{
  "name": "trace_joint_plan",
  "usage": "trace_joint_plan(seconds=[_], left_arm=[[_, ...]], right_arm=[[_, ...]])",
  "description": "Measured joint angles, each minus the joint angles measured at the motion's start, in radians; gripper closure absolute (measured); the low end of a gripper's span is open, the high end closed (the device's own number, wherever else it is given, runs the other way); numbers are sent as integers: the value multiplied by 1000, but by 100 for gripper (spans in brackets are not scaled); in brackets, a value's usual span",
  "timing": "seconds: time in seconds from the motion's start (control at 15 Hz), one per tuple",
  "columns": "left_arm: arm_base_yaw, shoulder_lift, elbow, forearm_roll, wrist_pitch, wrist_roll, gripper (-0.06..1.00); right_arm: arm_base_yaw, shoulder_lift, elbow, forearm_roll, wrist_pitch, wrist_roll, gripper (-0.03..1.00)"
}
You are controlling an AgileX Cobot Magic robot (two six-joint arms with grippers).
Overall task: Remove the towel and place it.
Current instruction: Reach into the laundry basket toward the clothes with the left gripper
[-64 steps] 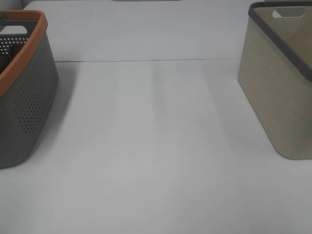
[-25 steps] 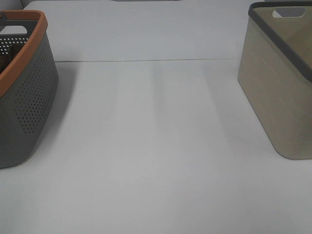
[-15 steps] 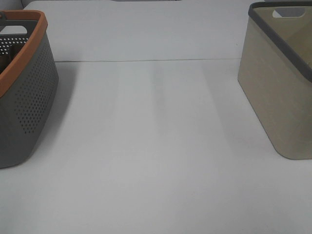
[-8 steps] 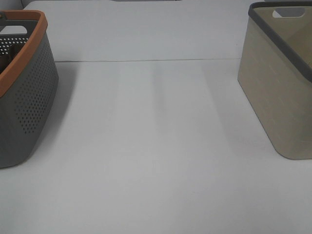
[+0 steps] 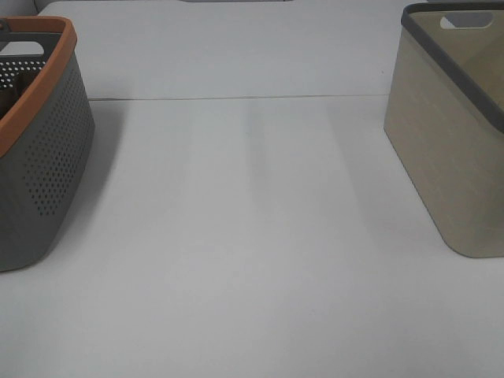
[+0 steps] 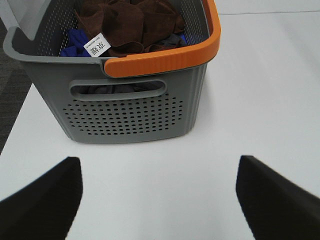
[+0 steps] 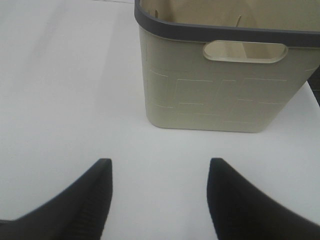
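The dark brown towel [image 6: 132, 22] lies crumpled inside the grey perforated basket with an orange rim [image 6: 135, 107], its small white printed tag [image 6: 96, 44] near the basket's near wall. My left gripper [image 6: 157, 172] is open and empty, its fingers [image 6: 47, 192] spread wide over the table just short of the basket. The basket also shows in the exterior high view [image 5: 39, 157] at the left edge; the towel is partly visible there. My right gripper [image 7: 159, 172] is open and empty, facing the beige basket [image 7: 220, 90]. Neither gripper shows in the exterior high view.
A blue cloth [image 6: 75, 40] and a grey one lie under the towel in the grey basket. The beige basket with a dark grey rim [image 5: 453, 134] stands at the right of the white table [image 5: 252, 236]. A seam crosses the table at the back.
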Motion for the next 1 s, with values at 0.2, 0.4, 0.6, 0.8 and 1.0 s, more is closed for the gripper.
trace_joint_plan(seconds=[0.2, 0.4, 0.6, 0.8, 1.0], left_arm=[[0, 0, -1, 9, 0, -18, 15], [0, 24, -22, 44, -147, -42, 19], [0, 165, -23, 52, -376, -45, 19], [0, 453, -63, 91, -557, -106, 19], [0, 739, -177, 102, -589, -247, 19]], right_arm=[[0, 0, 0, 0, 0, 0, 41], [0, 0, 0, 0, 0, 0, 41], [0, 0, 0, 0, 0, 0, 41], [0, 0, 0, 0, 0, 0, 41], [0, 0, 0, 0, 0, 0, 41]])
